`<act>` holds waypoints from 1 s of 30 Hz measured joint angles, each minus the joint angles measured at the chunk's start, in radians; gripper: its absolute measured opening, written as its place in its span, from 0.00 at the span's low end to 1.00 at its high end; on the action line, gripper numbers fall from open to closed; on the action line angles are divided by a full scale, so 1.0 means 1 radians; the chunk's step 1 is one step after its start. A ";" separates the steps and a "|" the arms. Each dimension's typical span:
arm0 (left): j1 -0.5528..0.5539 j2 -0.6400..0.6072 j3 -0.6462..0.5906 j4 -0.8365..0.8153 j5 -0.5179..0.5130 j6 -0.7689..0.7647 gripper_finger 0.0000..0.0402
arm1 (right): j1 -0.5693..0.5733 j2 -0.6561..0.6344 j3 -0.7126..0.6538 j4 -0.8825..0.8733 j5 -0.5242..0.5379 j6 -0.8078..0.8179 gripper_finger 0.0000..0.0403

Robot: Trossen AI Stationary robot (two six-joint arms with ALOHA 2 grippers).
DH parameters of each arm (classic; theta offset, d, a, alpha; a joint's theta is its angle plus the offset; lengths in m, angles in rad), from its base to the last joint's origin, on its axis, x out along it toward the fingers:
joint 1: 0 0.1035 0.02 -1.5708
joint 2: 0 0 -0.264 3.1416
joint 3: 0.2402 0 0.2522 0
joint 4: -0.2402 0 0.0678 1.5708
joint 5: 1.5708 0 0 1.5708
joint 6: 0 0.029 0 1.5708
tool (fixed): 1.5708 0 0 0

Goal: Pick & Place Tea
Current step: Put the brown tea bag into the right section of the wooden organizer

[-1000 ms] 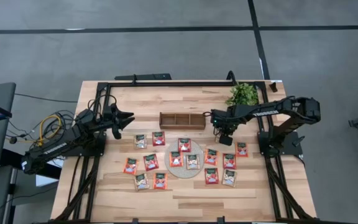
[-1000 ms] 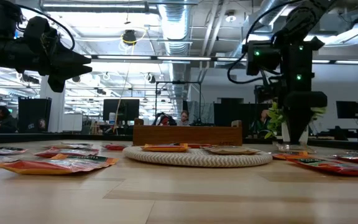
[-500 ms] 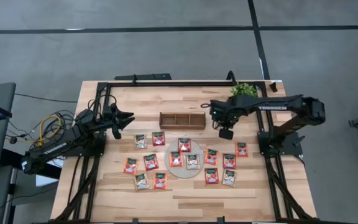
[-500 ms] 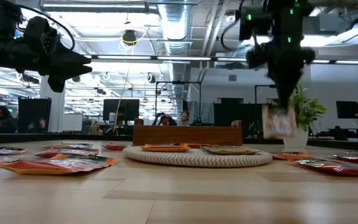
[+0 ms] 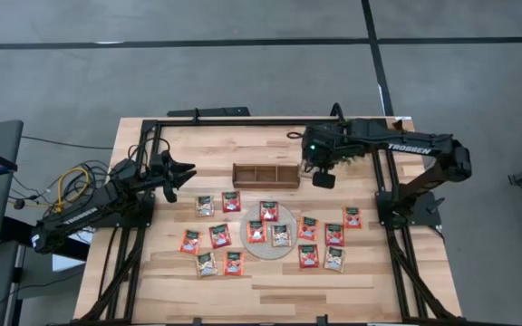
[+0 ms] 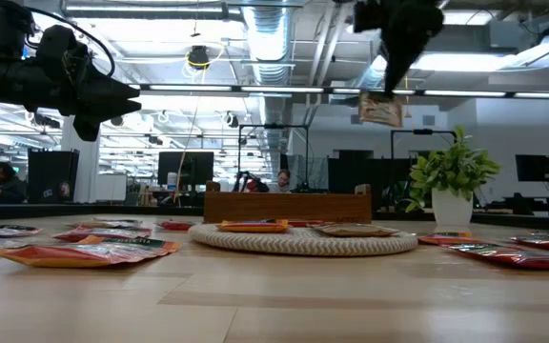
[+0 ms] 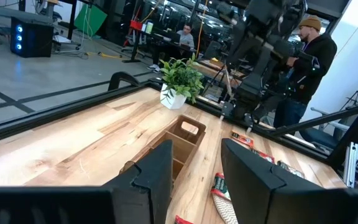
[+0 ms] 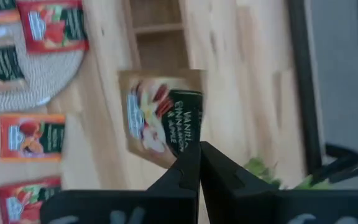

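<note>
High view: a pale wood table point(image 5: 270, 290) in a black frame carries two dark arms, a wooden tray point(image 5: 266, 175) w/ three compartments near its far middle, a round woven mat point(image 5: 270, 245) below it, and tea sachets point(image 5: 218, 235) spread flat in a loose band across the centre, three of them on the mat. The right arm reaches in from the right edge, its right gripper point(image 5: 323, 178) held high, just off the tray's right end. Right wrist view shows its fingers point(image 8: 188, 168) pressed together on the edge of one pale sachet point(image 8: 160, 118), which hangs below them over bare wood beside the tray; low view has that sachet point(image 6: 380, 109) dangling well above the tabletop, clear of the mat and tray. The left arm waits at the table's left edge, left gripper point(image 5: 187, 172) raised and pointing toward the tray, fingers spread, nothing between them; its wrist view looks past both fingers point(image 7: 254, 177) down the tray's length. A small potted plant point(image 6: 452, 183) stands at the far right corner. Beyond the table, a person point(image 7: 307, 68) in a dark top stands by the right arm's base.
</note>
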 joint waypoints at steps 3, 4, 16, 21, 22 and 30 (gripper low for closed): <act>0.000 0.000 0.000 0.000 0.000 -0.001 0.32 | -0.001 0.035 0.067 -0.001 0.009 -0.036 0.00; 0.000 0.000 0.000 0.000 0.000 -0.001 0.32 | -0.001 0.051 0.086 0.000 0.009 -0.040 0.00; 0.000 0.000 0.000 0.000 0.000 -0.004 0.32 | 0.006 0.278 0.206 -0.017 0.006 -0.059 0.00; 0.000 0.000 0.000 0.000 0.000 -0.004 0.32 | 0.005 0.344 0.208 -0.011 0.006 -0.058 0.00; 0.000 0.000 0.000 0.000 0.000 -0.003 0.32 | 0.005 0.354 0.208 -0.013 0.006 -0.058 0.00; 0.000 0.000 0.000 0.000 0.000 -0.002 0.32 | 0.005 0.405 0.207 0.022 0.012 -0.063 0.00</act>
